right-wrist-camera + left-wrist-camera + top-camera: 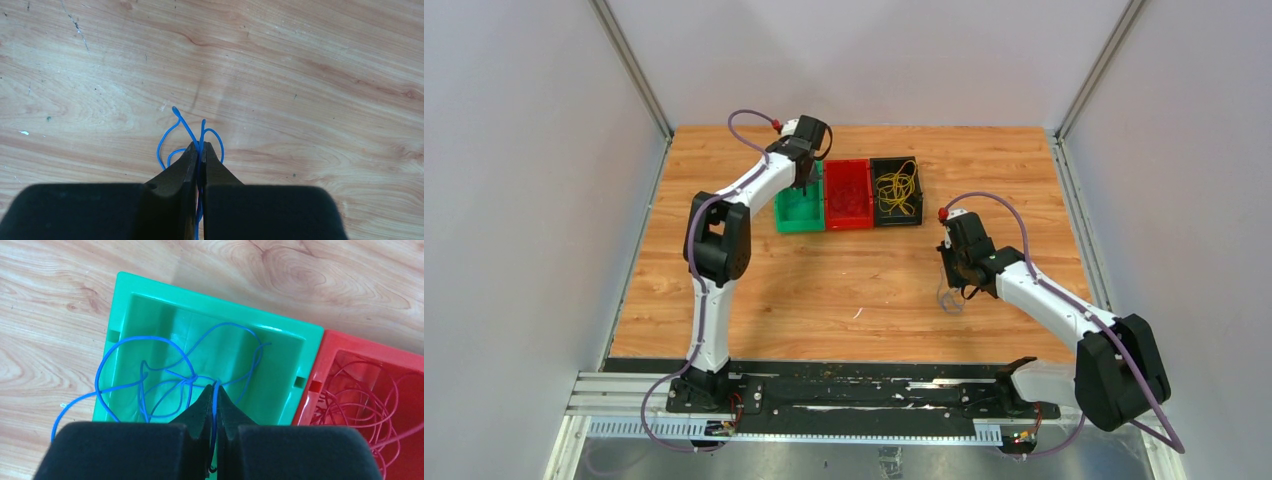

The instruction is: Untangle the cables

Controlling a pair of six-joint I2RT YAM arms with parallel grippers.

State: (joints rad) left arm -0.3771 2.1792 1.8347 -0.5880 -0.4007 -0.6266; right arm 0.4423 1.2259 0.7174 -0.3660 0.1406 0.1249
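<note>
Shut black fingers of the left gripper (214, 390) pinch one strand of the blue cables (189, 381), a loose knotted tangle lying in the green bin (215, 315), with one loop spilling over the bin's wall onto the counter (50, 315). Just beside it the red bin (370, 347) holds red cables (350, 371), and next in the row the black bin (874, 190) holds yellow cables (896, 188). Well apart from the bins, the right gripper (200, 147) is closed on a short blue cable (180, 118), whose small loops poke out past the fingertips above the wood.
</note>
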